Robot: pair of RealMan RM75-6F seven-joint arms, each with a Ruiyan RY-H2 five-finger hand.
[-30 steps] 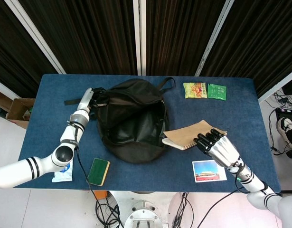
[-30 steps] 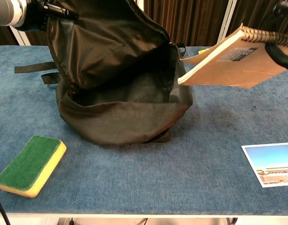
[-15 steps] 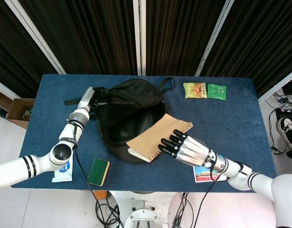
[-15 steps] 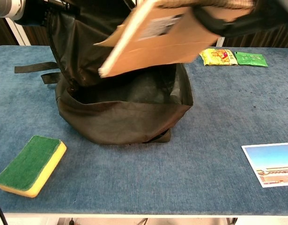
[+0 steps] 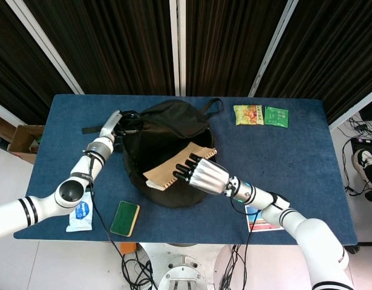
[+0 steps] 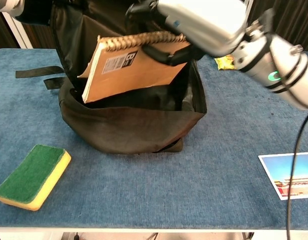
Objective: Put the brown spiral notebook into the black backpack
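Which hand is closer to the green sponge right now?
Right. The left hand holds the backpack's rim, farther from the green sponge. The right hand holds the notebook over the bag's opening, nearer the sponge.

The backpack (image 5: 167,151) sits at the table's (image 5: 306,145) middle, mouth open toward the robot. The notebook (image 6: 128,67) hangs tilted over that mouth in the right hand (image 5: 205,175); the left hand (image 5: 116,124) is at the backpack's left edge. A sponge (image 6: 31,176) lies front left, a postcard (image 6: 289,175) front right, 2 packets (image 5: 261,115) behind right.
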